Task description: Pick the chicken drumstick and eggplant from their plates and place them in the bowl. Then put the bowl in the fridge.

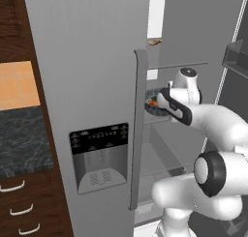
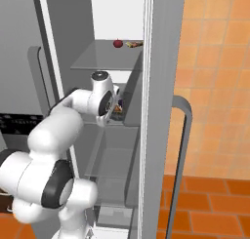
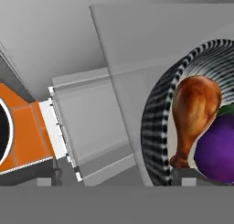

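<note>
With the bowl [image 3: 157,127] resting on the fridge [image 1: 92,62] shelf [image 2: 105,55], we judge our spread pincer [image 1: 154,101] should back out straight, leaving drumstick [image 3: 194,113] and eggplant [image 3: 219,145] undisturbed.

The bowl [image 3: 157,122] is dark with a striped-looking outer wall and a pale inside, and it stands on a middle shelf inside the fridge [image 1: 87,86], whose door is open. In the bowl lies the chicken drumstick [image 3: 194,111], glossy orange-brown, with its narrow bone end pointing to the bowl's rim. The eggplant [image 3: 219,147] is shiny purple with a green cap and lies against the drumstick in the same bowl. The fridge is light grey, with a long upright handle and a dark dispenser panel.
</note>
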